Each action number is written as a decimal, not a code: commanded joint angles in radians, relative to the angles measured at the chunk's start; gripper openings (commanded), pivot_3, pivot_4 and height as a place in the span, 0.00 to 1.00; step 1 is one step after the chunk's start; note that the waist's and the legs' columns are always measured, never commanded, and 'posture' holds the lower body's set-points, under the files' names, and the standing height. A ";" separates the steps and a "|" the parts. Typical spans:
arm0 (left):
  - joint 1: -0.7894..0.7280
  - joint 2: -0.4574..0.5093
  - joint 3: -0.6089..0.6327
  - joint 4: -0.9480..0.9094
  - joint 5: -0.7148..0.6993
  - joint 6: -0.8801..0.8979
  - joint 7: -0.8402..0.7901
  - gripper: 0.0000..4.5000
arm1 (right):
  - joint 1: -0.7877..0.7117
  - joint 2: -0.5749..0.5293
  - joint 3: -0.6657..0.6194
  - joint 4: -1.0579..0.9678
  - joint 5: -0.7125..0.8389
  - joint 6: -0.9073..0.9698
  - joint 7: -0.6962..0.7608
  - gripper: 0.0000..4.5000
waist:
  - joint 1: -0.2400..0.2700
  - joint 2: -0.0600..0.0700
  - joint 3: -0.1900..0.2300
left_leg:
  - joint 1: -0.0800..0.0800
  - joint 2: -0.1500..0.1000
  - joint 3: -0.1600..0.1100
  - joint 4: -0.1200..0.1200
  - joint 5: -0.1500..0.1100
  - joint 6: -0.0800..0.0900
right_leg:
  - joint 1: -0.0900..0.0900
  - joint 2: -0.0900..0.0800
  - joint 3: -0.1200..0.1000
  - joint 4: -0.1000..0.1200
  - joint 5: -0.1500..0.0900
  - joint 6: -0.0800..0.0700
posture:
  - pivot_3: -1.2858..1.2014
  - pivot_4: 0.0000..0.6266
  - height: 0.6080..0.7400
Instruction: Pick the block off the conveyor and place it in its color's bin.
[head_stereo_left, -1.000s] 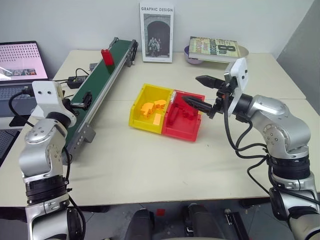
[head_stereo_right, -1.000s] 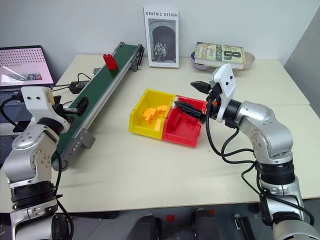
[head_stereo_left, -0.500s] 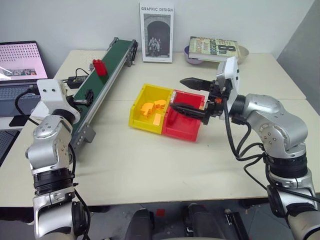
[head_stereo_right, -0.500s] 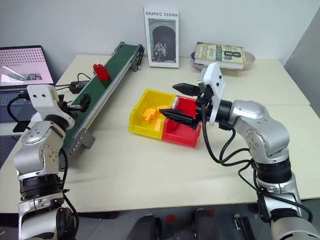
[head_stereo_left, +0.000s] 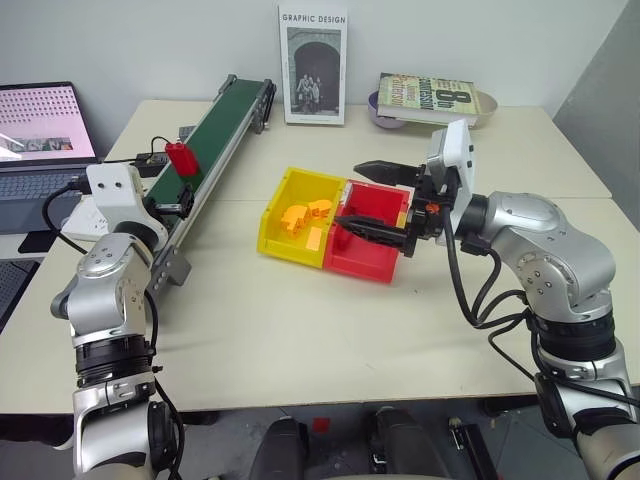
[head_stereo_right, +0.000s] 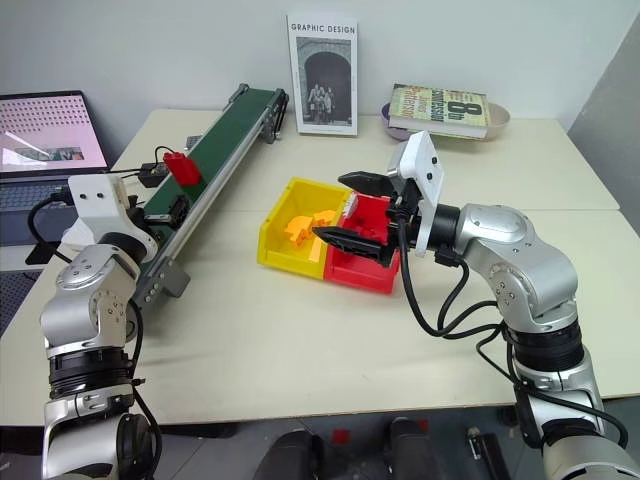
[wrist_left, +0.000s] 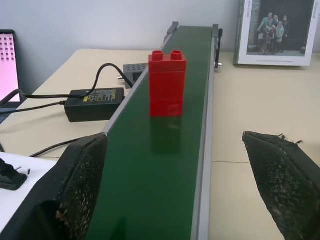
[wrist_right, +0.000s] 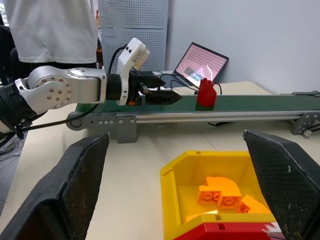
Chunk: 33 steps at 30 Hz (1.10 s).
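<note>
- Red bin (head_stereo_left: 368, 245) on the counter (head_stereo_left: 300, 330), joined side by side to a yellow bin (head_stereo_left: 296, 228); yellow bin on the conveyor side.
- Inside the yellow bin: several yellow-orange blocks (wrist_right: 222, 197) in a loose pile. Contents of the red bin largely hidden behind the right end effector; cannot tell.
- Red block (wrist_left: 167, 82) upright on the dark green belt of the conveyor (head_stereo_left: 205, 150), two studs on top, roughly mid-length of the belt and well apart from both bins.
- Left end effector (head_stereo_right: 168, 210) released, fingers (wrist_left: 80, 185) spread wide, level along the near part of the conveyor; block ahead of the fingers, untouched.
- Right end effector (head_stereo_left: 378, 198) released, fingers wide apart, nothing held; positioned over the red bin, pointing toward the conveyor.
- Conveyor laid diagonally across the left part of the counter, silver side rails, grey bracket at the near end.
- Black power adapter (wrist_left: 95, 102) with cables beside the conveyor, on the laptop side.
- Laptop (head_stereo_left: 40, 130) open at the left edge of the counter, screen lit pink.
- Upright book (head_stereo_left: 313, 62) at the back of the counter, cover title "GRAPHIC DESIGN" above a black-and-white photo.
- Second book (head_stereo_left: 430, 95) lying flat across a bowl (head_stereo_right: 495, 118) at the back right; cover text too small to read beyond a large "8".
- Person in a white top (wrist_right: 50, 30) standing behind the counter, seen in the right wrist view.
</note>
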 joint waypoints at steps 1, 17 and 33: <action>-0.026 0.008 -0.005 -0.007 0.009 -0.020 0.012 0.99 | -0.004 -0.007 -0.025 -0.036 0.027 0.000 -0.004 1.00 | 0.000 0.000 0.000 | 0.000 0.000 0.000 0.000 0.000 0.000 | 0.000 0.000 0.000 0.000 0.000 0.000 | 0.52 0.24 1.00; 0.034 0.008 0.041 -0.049 -0.020 0.051 0.077 0.89 | -0.019 -0.029 -0.009 -0.087 0.103 0.061 0.022 1.00 | 0.000 0.000 0.000 | 0.000 0.001 0.000 0.000 0.000 0.000 | 0.000 -0.001 0.000 0.000 0.000 0.000 | 0.52 0.24 1.00; 0.165 0.007 0.135 -0.316 -0.093 0.223 0.137 0.34 | -0.003 -0.017 -0.024 -0.092 0.117 0.079 -0.015 1.00 | 0.000 0.000 0.000 | 0.000 0.001 -0.001 0.000 0.000 0.000 | 0.000 -0.002 0.000 0.000 0.000 0.000 | 0.52 0.24 1.00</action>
